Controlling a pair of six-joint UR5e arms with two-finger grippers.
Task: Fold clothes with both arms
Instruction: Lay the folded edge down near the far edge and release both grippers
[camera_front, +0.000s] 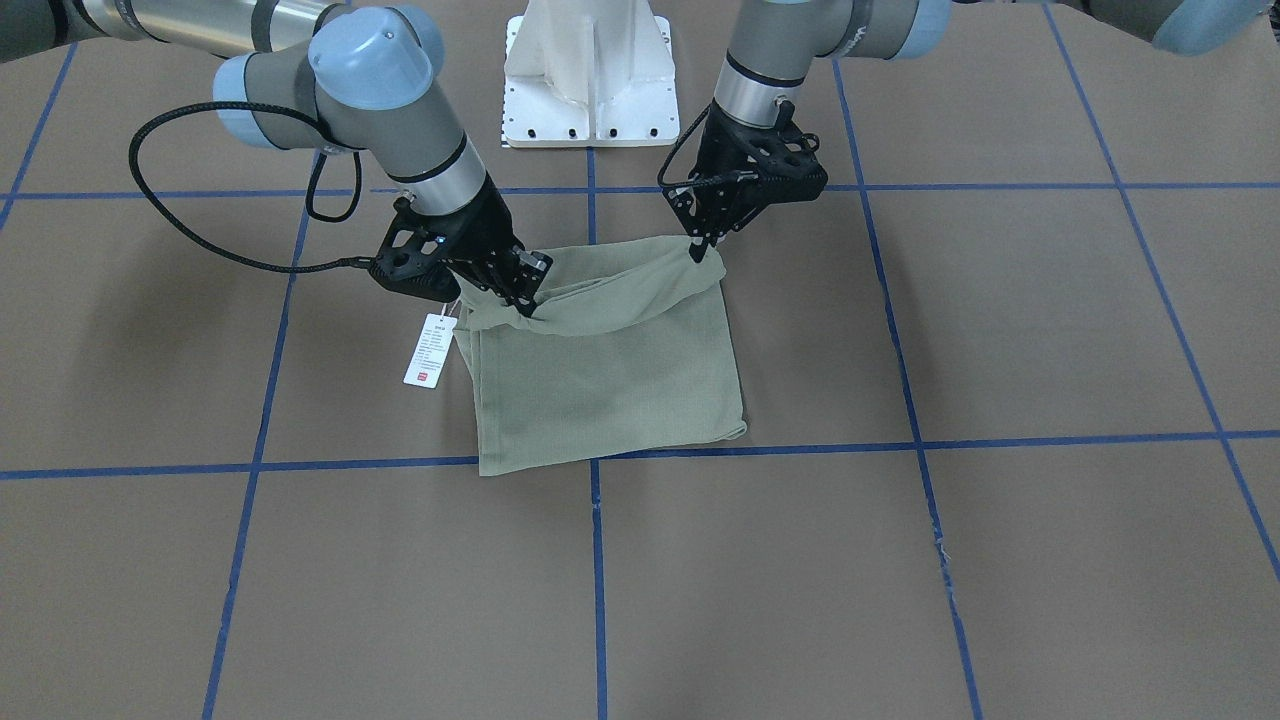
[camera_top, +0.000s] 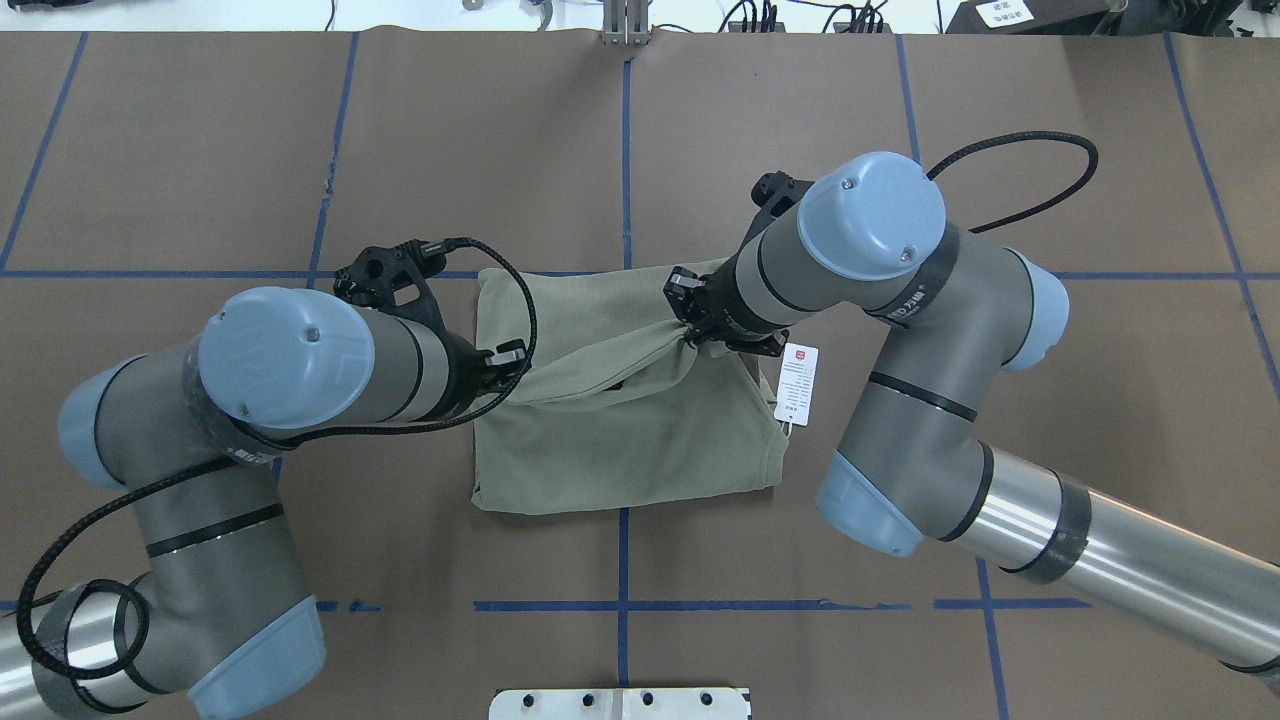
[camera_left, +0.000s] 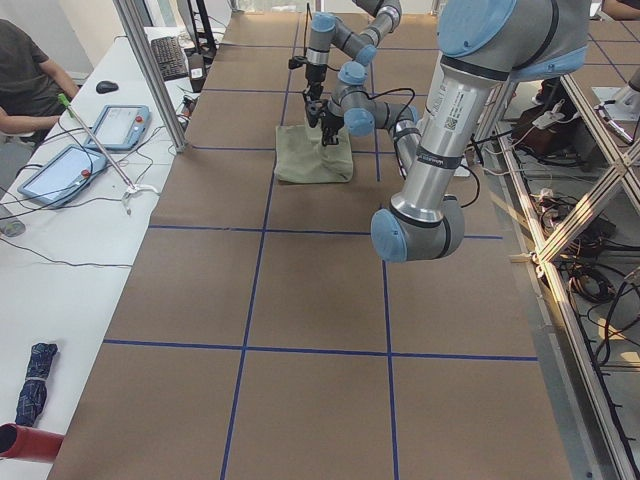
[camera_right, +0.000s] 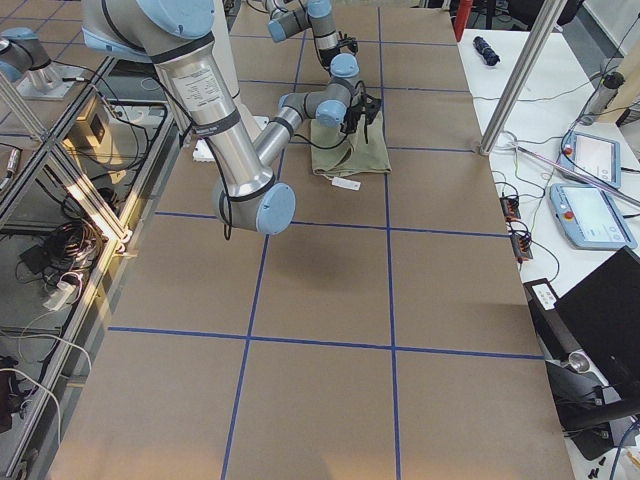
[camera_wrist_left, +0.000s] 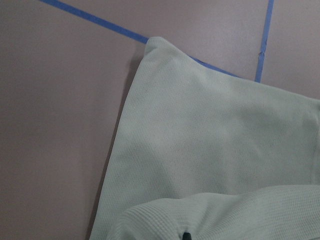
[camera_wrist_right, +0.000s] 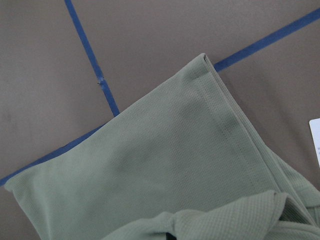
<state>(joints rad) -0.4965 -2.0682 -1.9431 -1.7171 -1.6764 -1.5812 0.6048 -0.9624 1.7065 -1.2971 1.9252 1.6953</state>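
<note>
When looking from across the table, find the right gripper (camera_front: 520, 295) clamped on a bunched wad at one end of the raised edge of the green shirt (camera_front: 610, 390), with the white hang tag (camera_front: 430, 350) dangling just beside its fingers, and the left gripper (camera_front: 705, 250) nipping a thinner bit of cloth at the other end. Note the slack band drooping between the two, and the remaining cloth lying flat on the table (camera_front: 900, 560) below and forward of both. Judge the thinner left pinch likelier to slip under any sideways pull, dropping one corner. From overhead, see the same two closed pinches, left gripper (camera_top: 510, 365) and right gripper (camera_top: 685, 320), set apart with loose cloth between. Take up that slack before carrying forward, or risk a wrinkled, skewed fold. Beware also the hang tag (camera_top: 797, 385) just beside the right gripper, apt to get trapped inside the fold or snagged by its string. From the table's left end, make out only the green shirt (camera_left: 312, 160) small beneath both wrists, and from the right end the same (camera_right: 365, 150). Cannot tell finger state in either side view. Through the left wrist camera, see flat green shirt (camera_wrist_left: 210, 140) spreading ahead of the fingers, hardly any finger showing. Through the right, see a flat layer (camera_wrist_right: 175, 165) ending ahead at a stitched hem corner. Suspect friction between layers of dragging that bottom layer along and spoiling the alignment.
</note>
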